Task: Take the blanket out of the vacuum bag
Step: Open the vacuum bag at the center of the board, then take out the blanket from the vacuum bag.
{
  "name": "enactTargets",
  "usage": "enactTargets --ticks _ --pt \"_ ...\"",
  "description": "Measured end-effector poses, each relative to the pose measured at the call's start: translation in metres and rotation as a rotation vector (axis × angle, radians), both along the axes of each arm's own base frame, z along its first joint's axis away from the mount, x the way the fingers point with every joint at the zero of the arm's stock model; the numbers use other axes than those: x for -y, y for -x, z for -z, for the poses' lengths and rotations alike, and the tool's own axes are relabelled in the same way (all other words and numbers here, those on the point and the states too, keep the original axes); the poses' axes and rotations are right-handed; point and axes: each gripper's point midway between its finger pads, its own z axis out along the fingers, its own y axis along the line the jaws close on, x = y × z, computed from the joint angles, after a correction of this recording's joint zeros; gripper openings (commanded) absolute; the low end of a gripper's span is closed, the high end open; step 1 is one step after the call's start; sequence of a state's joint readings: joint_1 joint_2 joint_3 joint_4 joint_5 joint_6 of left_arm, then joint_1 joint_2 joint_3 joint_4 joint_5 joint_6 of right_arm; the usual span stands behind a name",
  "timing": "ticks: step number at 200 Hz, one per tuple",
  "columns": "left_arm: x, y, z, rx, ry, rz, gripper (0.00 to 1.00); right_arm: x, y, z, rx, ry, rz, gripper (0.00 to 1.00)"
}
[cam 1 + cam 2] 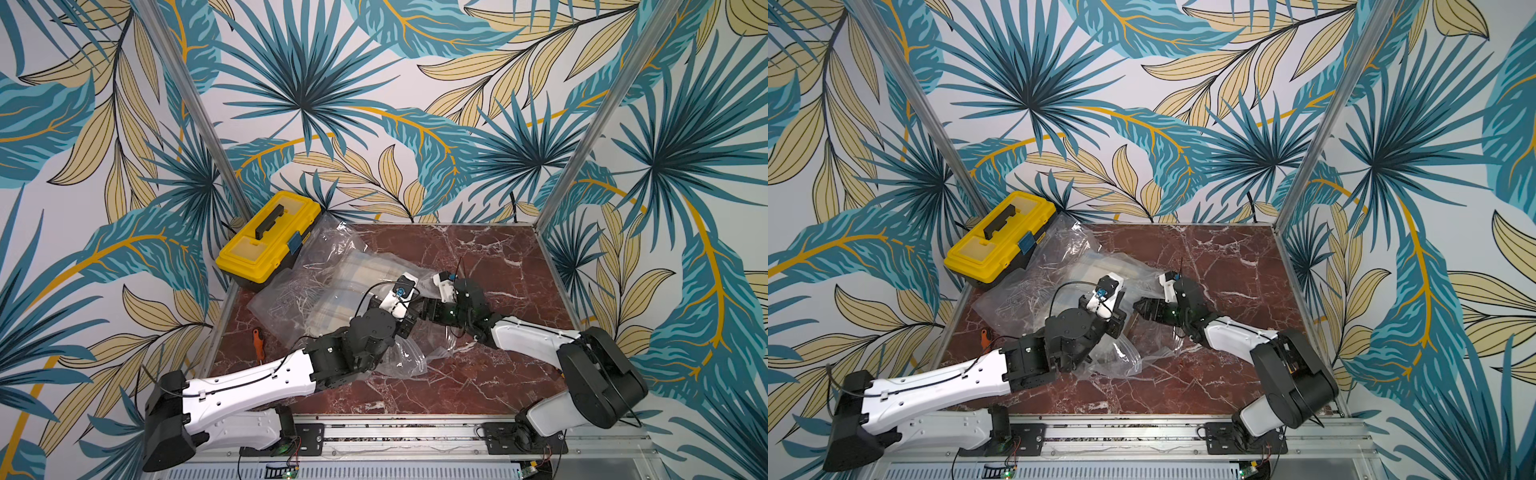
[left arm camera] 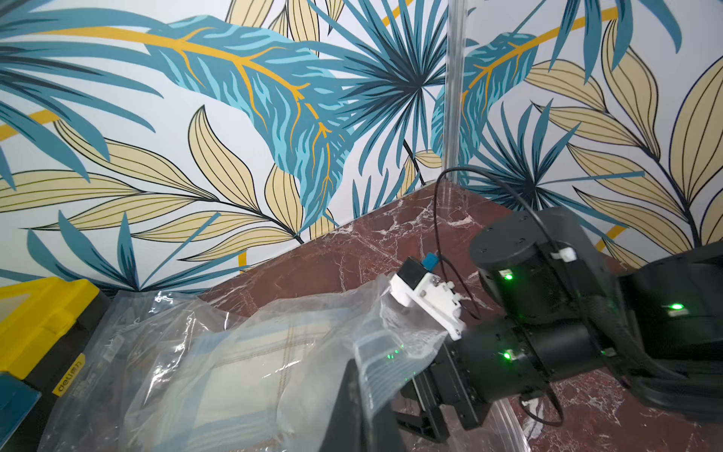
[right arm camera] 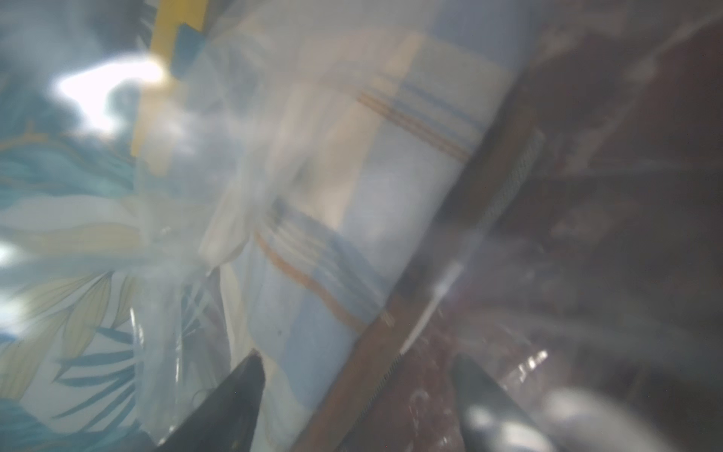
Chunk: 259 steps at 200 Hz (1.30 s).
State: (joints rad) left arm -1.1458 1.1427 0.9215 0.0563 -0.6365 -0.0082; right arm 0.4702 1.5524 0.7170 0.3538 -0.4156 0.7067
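Item 1: vacuum bag (image 1: 328, 245), clear plastic, crumpled, lying left of centre in both top views on the red marble bench (image 1: 478, 257).
Item 2: blanket (image 1: 353, 278), pale blue and cream plaid, folded, inside the bag; none of it shows outside the plastic.
Item 3: left gripper (image 1: 405, 326), centre of frame, jaws closed tight on the bag's striped zip edge.
Item 4: right gripper (image 1: 1139, 306), just right of it, jaws apart and pointing at the bag's mouth; its wrist view, blurred by plastic, shows the blanket ahead. Contact cannot be told.
Item 5: yellow toolbox (image 1: 266, 239), upper left bench corner, touching the bag.
Item 6: orange-handled screwdriver (image 1: 258, 343), left bench edge.
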Motion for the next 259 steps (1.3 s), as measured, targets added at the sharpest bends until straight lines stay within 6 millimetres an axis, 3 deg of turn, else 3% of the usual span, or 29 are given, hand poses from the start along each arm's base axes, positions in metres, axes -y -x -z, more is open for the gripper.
enactTargets --ticks 20,60,114,163,225,242,259 --pt "-0.006 0.002 -0.006 0.004 0.01 -0.005 0.0 -0.009 -0.02 -0.002 0.031 -0.01 0.001 0.75" --pt "-0.006 -0.001 0.007 -0.02 -0.028 -0.021 0.0 -0.022 -0.04 0.01 0.044 0.004 -0.013 0.72" --pt "-0.001 -0.006 0.023 -0.041 -0.067 -0.042 0.0 -0.025 -0.05 0.032 0.018 0.037 -0.014 0.68" --pt "0.001 -0.008 0.02 -0.033 -0.05 -0.044 0.0 -0.015 -0.049 0.032 0.017 0.089 0.016 0.68" --pt "-0.005 -0.006 0.025 -0.039 -0.058 -0.052 0.0 -0.033 -0.063 0.037 0.027 0.042 -0.013 0.63" --pt "-0.008 -0.006 0.023 -0.035 -0.051 -0.057 0.0 -0.034 -0.065 0.033 0.031 0.034 -0.014 0.59" --pt "-0.009 -0.006 0.021 -0.031 -0.045 -0.061 0.0 -0.036 -0.067 0.028 0.037 0.03 -0.018 0.48"
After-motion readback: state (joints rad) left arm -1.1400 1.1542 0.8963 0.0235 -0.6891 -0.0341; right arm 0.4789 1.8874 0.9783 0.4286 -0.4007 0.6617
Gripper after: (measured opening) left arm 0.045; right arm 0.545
